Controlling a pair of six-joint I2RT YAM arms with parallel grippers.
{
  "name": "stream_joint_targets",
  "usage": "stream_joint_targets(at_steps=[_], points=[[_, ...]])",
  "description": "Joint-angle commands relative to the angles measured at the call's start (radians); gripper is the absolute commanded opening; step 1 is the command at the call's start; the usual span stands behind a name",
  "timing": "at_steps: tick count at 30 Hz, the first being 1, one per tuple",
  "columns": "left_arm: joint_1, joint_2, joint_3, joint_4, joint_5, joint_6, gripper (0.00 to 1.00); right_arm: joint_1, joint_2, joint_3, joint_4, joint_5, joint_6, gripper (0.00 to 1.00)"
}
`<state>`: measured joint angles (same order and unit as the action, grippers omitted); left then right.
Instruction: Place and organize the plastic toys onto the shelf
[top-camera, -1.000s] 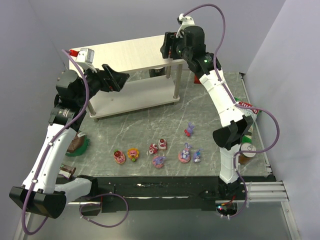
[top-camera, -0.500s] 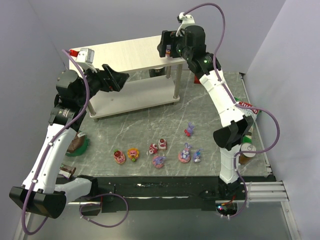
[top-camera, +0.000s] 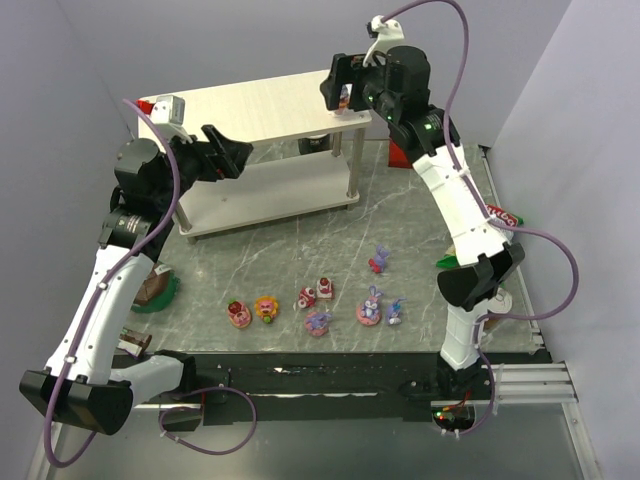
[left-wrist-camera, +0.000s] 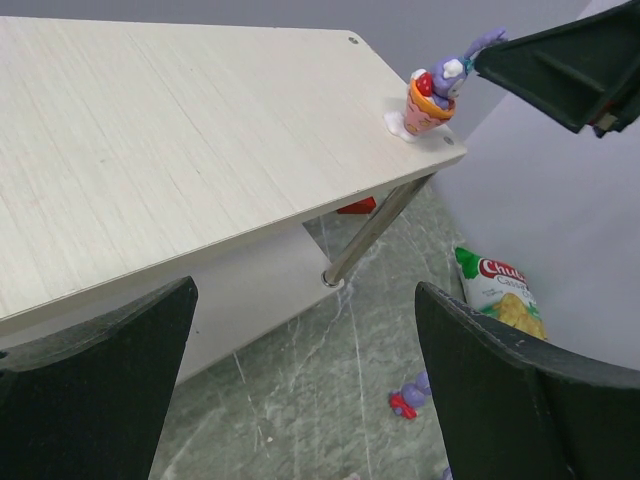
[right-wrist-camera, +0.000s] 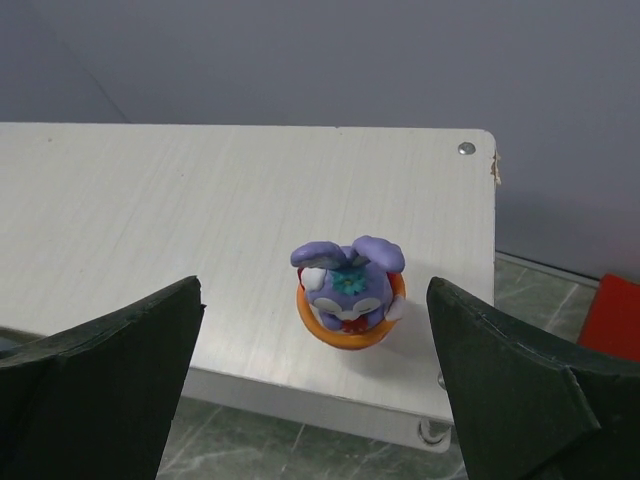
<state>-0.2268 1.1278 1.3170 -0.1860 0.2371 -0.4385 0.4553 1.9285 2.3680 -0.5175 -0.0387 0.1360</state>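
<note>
Orange-cupped bunny (right-wrist-camera: 348, 288) upright on shelf (right-wrist-camera: 150, 200), right corner

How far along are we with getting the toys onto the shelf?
Done: one bunny in an orange cup stands on the top board of the shelf, near its right corner. In hand: nothing. The right gripper hangs open above that bunny, and the left gripper is open and empty too. Left: eight toys lie on the table in front of the shelf.

Top view: bunny (right-wrist-camera: 350, 290) mostly hidden behind right gripper (top-camera: 340, 88), table toys (top-camera: 368, 310) too small to identify. Red block (right-wrist-camera: 622, 318) cut by frame edge, chip bag (left-wrist-camera: 497, 295) partly covered.
</note>
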Motion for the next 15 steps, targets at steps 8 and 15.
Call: stream_joint_targets(at_steps=[8,15], points=[[-0.003,-0.037,-0.033,0.046,0.154,0.081,0.96,-0.004,-0.344,-0.277,0.025,0.037,0.039,1.0],[-0.109,-0.036,-0.079,-0.035,0.254,0.173,0.96,-0.006,-0.506,-0.511,-0.067,0.151,0.099,1.0]])
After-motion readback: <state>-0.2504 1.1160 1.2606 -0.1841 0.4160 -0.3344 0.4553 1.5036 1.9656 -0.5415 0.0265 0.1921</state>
